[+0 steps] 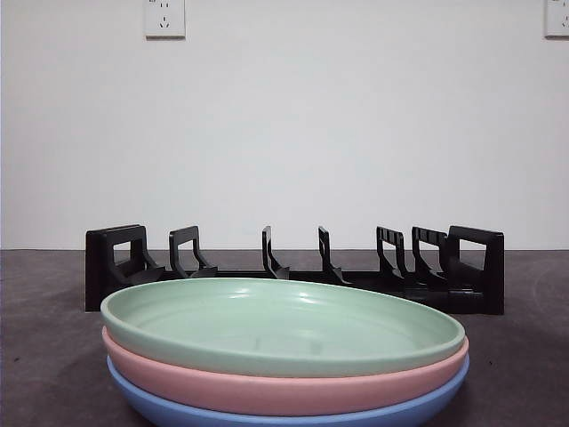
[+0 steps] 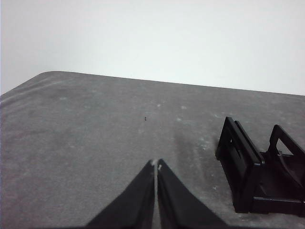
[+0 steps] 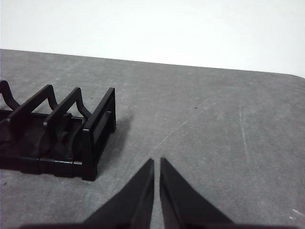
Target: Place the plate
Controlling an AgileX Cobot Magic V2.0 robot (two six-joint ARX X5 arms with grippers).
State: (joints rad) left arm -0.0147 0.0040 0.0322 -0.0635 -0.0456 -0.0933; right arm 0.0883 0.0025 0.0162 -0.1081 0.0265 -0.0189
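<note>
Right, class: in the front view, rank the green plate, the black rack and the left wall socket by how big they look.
1. Black rack, widest.
2. Green plate, nearly as wide but nearer the camera, so these two are uncertain.
3. Wall socket, clearly smallest.

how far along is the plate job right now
Nothing is done: the green plate, pink plate and blue plate sit stacked in front of the rack, whose slots hold nothing. Nothing is in hand: left gripper and right gripper are shut and empty beside the rack's ends. Grasping and slotting a plate remain.
</note>
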